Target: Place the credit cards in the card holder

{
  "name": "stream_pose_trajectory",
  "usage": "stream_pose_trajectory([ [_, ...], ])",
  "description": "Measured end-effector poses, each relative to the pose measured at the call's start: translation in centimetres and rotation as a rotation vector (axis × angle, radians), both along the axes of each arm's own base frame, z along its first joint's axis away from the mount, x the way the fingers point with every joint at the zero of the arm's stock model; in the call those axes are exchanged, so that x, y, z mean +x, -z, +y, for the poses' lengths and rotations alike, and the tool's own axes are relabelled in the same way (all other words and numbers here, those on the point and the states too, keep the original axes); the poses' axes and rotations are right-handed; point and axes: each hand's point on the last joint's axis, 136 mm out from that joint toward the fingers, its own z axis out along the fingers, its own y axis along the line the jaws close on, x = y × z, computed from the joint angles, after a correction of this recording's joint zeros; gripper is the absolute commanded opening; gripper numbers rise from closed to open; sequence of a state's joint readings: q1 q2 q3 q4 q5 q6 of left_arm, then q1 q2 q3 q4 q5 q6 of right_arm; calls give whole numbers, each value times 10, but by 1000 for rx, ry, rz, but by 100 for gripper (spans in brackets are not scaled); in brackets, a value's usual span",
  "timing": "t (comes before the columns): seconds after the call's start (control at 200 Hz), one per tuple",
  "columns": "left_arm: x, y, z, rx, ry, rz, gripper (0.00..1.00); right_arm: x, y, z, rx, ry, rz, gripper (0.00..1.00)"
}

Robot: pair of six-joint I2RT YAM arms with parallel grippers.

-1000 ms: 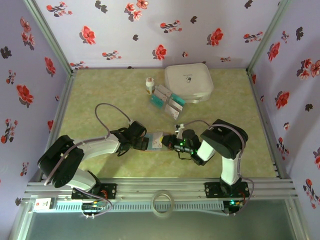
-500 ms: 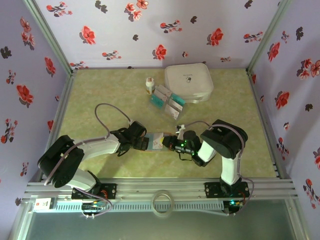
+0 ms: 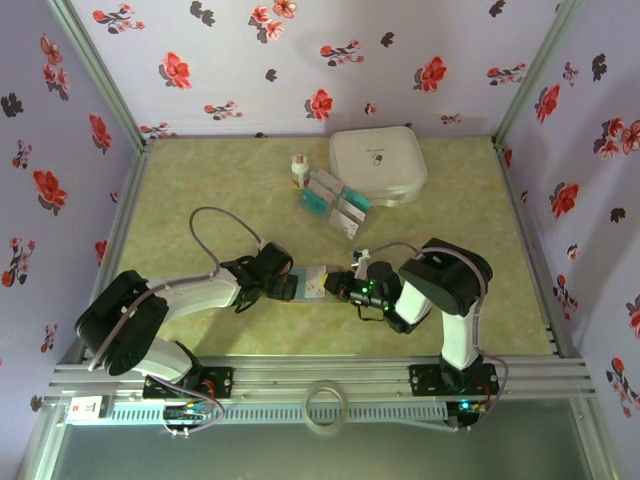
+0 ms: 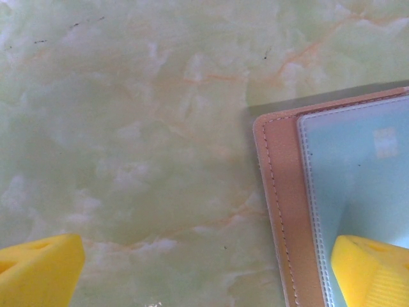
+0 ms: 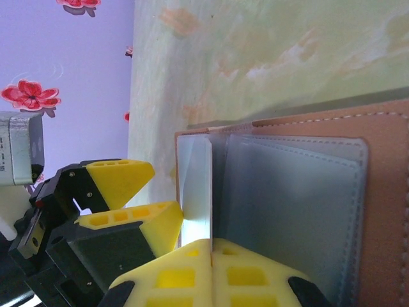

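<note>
Reddish-brown leather card holder [image 4: 282, 211] is laid open near the counter's [image 3: 200, 200] front, one finger [image 4: 370, 268] of the wide-spread left end effector [image 4: 204, 275] set on its sleeve. A thin white card [image 5: 198, 192] is pinched edge-on by the right end effector [image 5: 211, 256]. If it gets tilted, the slot could be missed.

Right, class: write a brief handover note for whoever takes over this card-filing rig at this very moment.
Left gripper: open, one finger over the open card holder.
Right gripper: shut on a white card, held edge-on at a clear pocket's mouth.
Done: holder lies open between the grippers.
Left: seat this card, then fetch the other cards lying by the white case.
</note>
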State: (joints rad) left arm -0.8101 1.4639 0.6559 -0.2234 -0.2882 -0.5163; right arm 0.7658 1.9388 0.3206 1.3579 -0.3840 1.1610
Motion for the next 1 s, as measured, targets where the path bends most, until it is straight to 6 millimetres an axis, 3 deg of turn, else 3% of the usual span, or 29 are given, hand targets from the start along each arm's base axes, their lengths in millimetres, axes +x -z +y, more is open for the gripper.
stream_pose_trajectory([
  [0.645,0,0,0,-2,0,-3,100,-1,-1,5,36,-22,30,0],
  [0.805,0,0,0,-2,0,-3,100,-1,-1,6,38,-24,37,20],
  [1.0,0,0,0,-2,1,-3,100,2,-7,13,54,-33,20,28],
])
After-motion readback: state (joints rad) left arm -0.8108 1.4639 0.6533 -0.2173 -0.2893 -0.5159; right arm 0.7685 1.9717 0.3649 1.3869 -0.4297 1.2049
